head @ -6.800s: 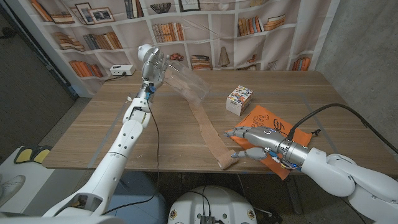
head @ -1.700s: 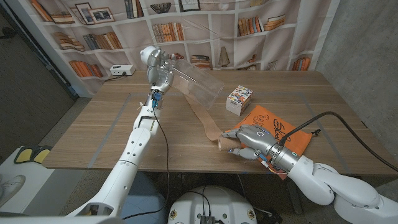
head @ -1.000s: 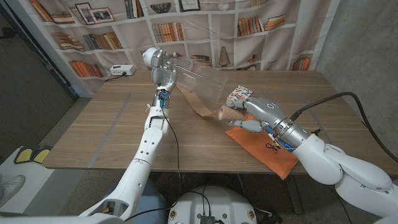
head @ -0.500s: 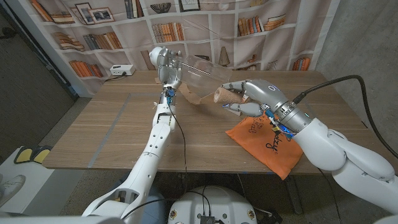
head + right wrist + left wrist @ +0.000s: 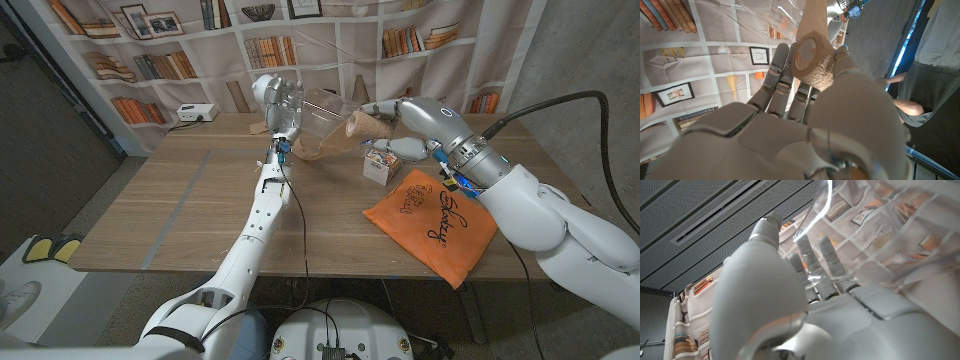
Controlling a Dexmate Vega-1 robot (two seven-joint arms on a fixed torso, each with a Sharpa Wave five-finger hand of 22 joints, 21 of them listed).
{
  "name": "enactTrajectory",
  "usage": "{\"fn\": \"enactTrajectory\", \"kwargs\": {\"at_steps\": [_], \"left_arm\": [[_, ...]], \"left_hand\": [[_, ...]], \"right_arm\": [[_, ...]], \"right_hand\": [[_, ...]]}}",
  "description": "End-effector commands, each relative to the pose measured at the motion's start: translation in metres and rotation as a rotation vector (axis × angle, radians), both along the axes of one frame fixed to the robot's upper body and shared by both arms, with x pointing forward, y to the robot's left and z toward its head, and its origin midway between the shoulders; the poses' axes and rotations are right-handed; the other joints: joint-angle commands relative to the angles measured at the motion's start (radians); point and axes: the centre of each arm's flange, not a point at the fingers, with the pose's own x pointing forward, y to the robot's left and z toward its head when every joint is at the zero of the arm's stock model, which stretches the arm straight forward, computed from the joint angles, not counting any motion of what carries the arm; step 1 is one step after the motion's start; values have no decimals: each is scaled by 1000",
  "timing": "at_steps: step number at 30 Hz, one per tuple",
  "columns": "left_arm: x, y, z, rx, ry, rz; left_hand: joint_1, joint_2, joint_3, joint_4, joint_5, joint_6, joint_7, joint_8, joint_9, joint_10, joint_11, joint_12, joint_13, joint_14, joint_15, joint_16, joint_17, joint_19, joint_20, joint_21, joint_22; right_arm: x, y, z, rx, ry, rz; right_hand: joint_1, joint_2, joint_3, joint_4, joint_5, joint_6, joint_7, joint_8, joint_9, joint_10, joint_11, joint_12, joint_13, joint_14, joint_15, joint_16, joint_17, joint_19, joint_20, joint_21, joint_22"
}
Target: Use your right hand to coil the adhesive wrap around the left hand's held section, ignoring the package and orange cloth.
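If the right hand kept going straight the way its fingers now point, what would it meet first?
Probably the clear plastic sheet held up by the left hand. The right hand, gripping the wrap roll, points across toward it, with the tan wrap strip spanning the gap. Depth is unclear, so it might pass alongside.

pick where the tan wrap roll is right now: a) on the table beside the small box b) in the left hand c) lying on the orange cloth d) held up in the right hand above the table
d: the right hand holds the tan wrap roll raised above the table, its strip running to the left hand; the orange cloth lies bare.
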Motion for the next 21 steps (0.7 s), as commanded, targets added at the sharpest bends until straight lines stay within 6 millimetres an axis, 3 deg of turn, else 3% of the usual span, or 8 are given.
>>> {"fn": "enactTrajectory", "kwargs": {"at_steps": [1, 21], "left_arm": [[2, -10, 5, 34, -27, -22], [20, -31, 1, 12, 3, -128]], "left_hand": [[80, 88, 7, -3, -4, 8, 2, 8, -2, 1, 1, 0, 5, 56, -46, 1, 7, -9, 0, 11, 1], [85, 91, 18, -4, -7, 18, 3, 19, -8, 4, 3, -3, 13, 49, -45, -6, 25, -19, 0, 10, -3]], "right_arm": [[-6, -1, 29, 31, -105, 0], [-5, 7, 73, 34, -205, -44]], "right_hand": [[13, 25, 110, -13, 5, 96, -90, 5, 5, 141, -105, 31, 50, 101, -224, 6, 6, -6, -155, 12, 1], [12, 22, 112, -13, 6, 96, -89, 2, 6, 140, -105, 32, 53, 105, -224, -2, 7, -12, -155, 30, -4]]}}
